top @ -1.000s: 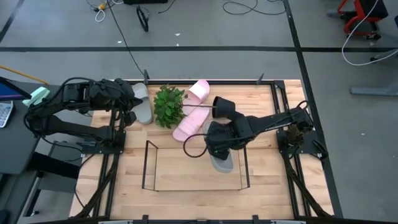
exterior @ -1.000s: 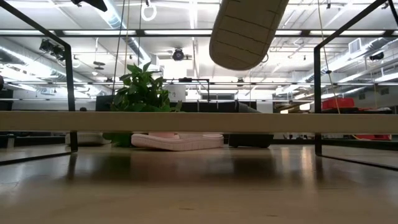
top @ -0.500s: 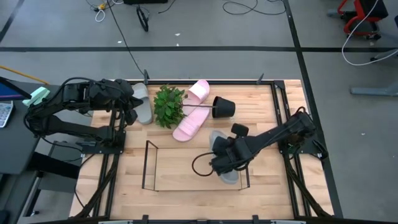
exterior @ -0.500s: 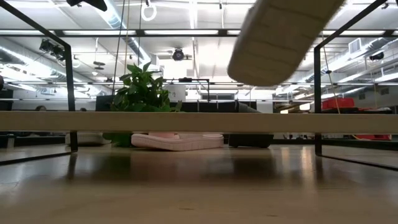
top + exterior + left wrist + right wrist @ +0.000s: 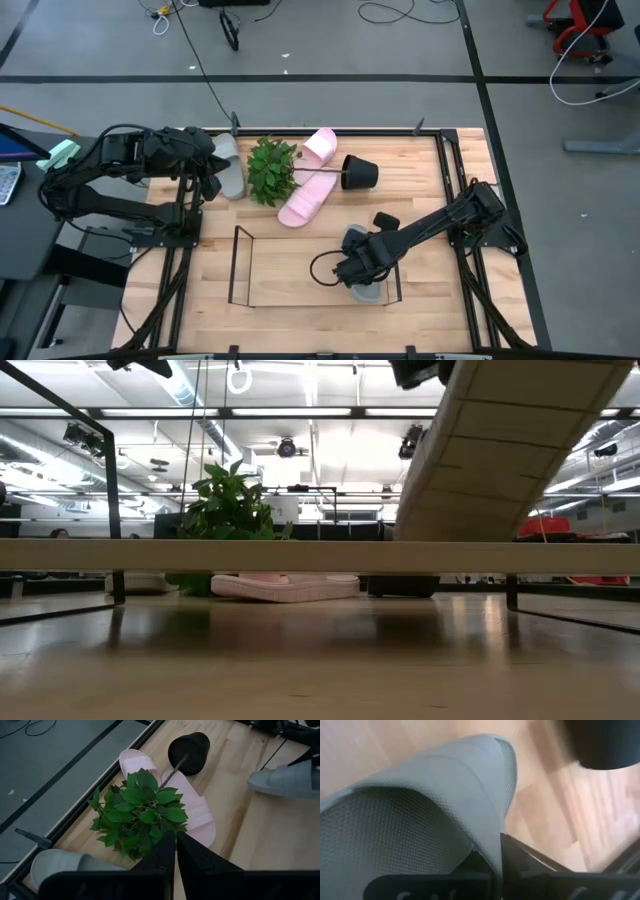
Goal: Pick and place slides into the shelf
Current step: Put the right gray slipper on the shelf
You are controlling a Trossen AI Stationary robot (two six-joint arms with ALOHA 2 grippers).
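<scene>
My right gripper (image 5: 358,268) is shut on a grey-green slide (image 5: 366,290) over the right end of the black wire shelf (image 5: 237,262). In the low view the slide's ribbed sole (image 5: 500,450) hangs tilted above the table. A second grey-green slide (image 5: 230,172) lies on the table's far left, beside my left gripper (image 5: 205,186), which is shut and hovers there. Two pink slides (image 5: 320,146) (image 5: 305,200) lie flat near the far edge. In the left wrist view the shut fingers (image 5: 170,851) point past the plant at a pink slide (image 5: 195,815). My right gripper pinches the grey-green slide by the edge of its wide strap (image 5: 487,842) between its two fingers (image 5: 522,857). It comes from above, slanting in from the table's right. The slide is lifted clear and tilted, sole toward the near edge.
A green plant (image 5: 272,168) lies on its side between the slides, its black pot (image 5: 360,172) tipped toward the right. Black rails (image 5: 440,150) frame the table. The shelf's uprights (image 5: 112,510) stand at both ends, with bare wood between them.
My right gripper has carried the grey-green slide from beside the pot toward the table's near edge, to the shelf's right end. In the low view the sole has grown larger and tipped steeper. The left arm has kept still.
</scene>
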